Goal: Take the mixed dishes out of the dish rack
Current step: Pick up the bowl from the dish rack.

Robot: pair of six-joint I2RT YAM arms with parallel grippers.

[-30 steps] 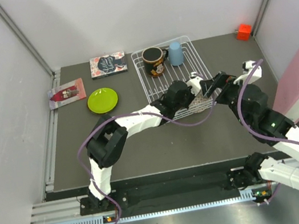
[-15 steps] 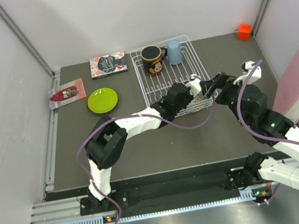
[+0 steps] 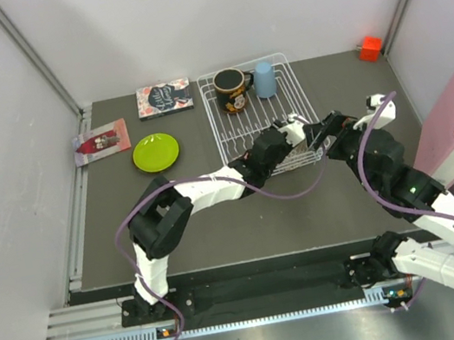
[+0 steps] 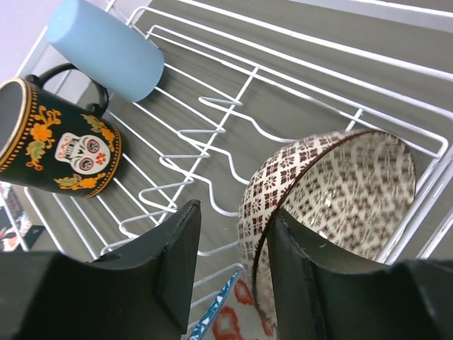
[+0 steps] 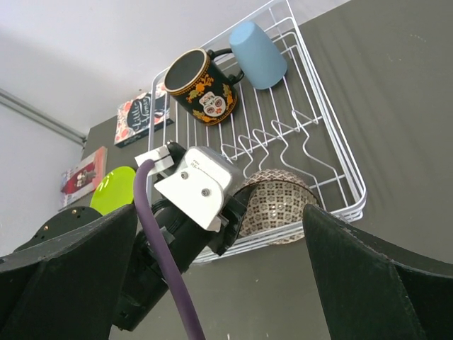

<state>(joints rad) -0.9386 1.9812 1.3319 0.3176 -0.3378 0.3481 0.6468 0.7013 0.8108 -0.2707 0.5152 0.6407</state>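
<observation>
The left gripper (image 4: 233, 212) stands half open astride the rim of the beige patterned bowl (image 4: 333, 184), a finger on each side, the outer one clear of its wall. The bowl leans on edge in the 5 o'clock corner of the dish rack (image 3: 212, 120). The left forearm stretches low toward 2 o'clock from a bent elbow. The right gripper (image 3: 323, 129), spread wide and empty, hovers at the bowl's 3 o'clock.

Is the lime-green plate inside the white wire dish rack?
No, the lime-green plate lies flat on the dark table, left of the white wire dish rack.
</observation>
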